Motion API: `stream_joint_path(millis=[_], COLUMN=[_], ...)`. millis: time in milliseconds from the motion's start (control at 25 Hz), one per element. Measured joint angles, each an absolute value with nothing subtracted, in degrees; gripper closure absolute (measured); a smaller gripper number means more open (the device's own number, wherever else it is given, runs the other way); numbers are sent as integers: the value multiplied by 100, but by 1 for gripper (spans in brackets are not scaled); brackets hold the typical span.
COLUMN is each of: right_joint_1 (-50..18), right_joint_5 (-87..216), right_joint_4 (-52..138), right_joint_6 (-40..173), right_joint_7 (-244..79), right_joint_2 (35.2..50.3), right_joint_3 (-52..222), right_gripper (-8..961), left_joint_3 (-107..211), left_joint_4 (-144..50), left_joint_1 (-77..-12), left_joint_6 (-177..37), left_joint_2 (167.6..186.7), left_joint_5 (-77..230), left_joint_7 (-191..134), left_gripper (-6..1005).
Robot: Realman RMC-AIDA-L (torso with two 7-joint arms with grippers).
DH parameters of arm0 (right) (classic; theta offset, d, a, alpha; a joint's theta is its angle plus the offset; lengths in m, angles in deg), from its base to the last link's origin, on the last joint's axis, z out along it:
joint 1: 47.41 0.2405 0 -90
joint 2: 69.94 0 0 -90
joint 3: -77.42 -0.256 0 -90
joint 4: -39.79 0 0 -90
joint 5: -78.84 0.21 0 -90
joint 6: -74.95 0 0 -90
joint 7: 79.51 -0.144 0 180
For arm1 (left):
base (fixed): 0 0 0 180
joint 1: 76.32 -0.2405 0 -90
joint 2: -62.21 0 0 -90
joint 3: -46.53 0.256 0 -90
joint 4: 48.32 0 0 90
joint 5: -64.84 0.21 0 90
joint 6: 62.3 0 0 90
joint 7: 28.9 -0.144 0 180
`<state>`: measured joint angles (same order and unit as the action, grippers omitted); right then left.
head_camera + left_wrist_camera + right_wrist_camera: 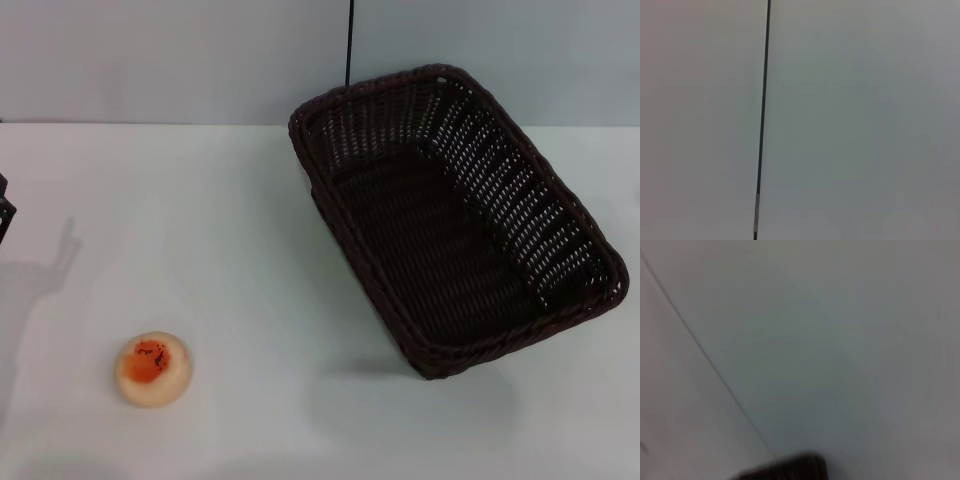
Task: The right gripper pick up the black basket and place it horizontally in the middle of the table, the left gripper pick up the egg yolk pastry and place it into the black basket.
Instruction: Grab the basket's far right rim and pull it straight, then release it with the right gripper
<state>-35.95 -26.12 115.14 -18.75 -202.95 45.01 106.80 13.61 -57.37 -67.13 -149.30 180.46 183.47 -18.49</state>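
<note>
The black basket (455, 215) is on the right half of the white table (250, 250) in the head view, turned diagonally, open side up and empty. A dark blurred edge in the right wrist view (785, 469) may be its rim. The egg yolk pastry (153, 368) sits upright near the table's front left, far from the basket. Only a small black part of the left gripper (4, 212) shows at the far left edge, well behind the pastry. The right gripper is out of view.
A pale wall stands behind the table, with a thin dark vertical line (350, 40) on it that also shows in the left wrist view (762, 110). Bare tabletop lies between pastry and basket.
</note>
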Motion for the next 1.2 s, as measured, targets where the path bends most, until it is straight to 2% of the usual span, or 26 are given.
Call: stream_joint_path(millis=[120, 160, 200, 320, 360, 440, 560, 680, 960, 1200], right_joint_1=[-2891, -2340, -2340, -1577, -1099, -906, -368, -56, 146, 186], right_joint_5=[-3765, -4432, -4432, -5400, -5996, -6199, -6749, -6927, -6985, -7070], right_joint_4=[11830, 11762, 11762, 11449, 11110, 10929, 10155, 9537, 9010, 8798], right_joint_6=[-2391, -2770, -2770, -3069, -3120, -3097, -2870, -2420, -1491, -934], right_joint_7=[-21378, -21902, -21902, -22367, -22528, -22573, -22618, -22619, -22685, -22803], right_joint_2=[4163, 3909, 3909, 3671, 3589, 3573, 3614, 3749, 4150, 4367], right_joint_3=[10673, 10691, 10691, 10867, 11087, 11165, 11266, 11520, 12251, 12532], right_gripper=[180, 184, 187, 198, 202, 210, 221, 232, 258, 280], left_joint_3=[1373, 1373, 1375, 1381, 1387, 1393, 1399, 1403, 1405, 1379], left_joint_4=[-5742, -5742, -5765, -5789, -5791, -5792, -5790, -5789, -5790, -5788], left_joint_1=[-6716, -6716, -6732, -6756, -6751, -6737, -6718, -6715, -6760, -6769], left_joint_6=[-14922, -14922, -14926, -14934, -14925, -14909, -14893, -14892, -14936, -14983], left_joint_2=[18056, 18056, 18057, 18064, 18065, 18066, 18068, 18073, 18077, 18071], left_joint_5=[18349, 18349, 18351, 18355, 18361, 18367, 18368, 18373, 18362, 18363], left_joint_7=[-1847, -1847, -1846, -1845, -1844, -1844, -1844, -1844, -1844, -1844], left_gripper=[155, 155, 155, 154, 154, 154, 153, 154, 153, 154])
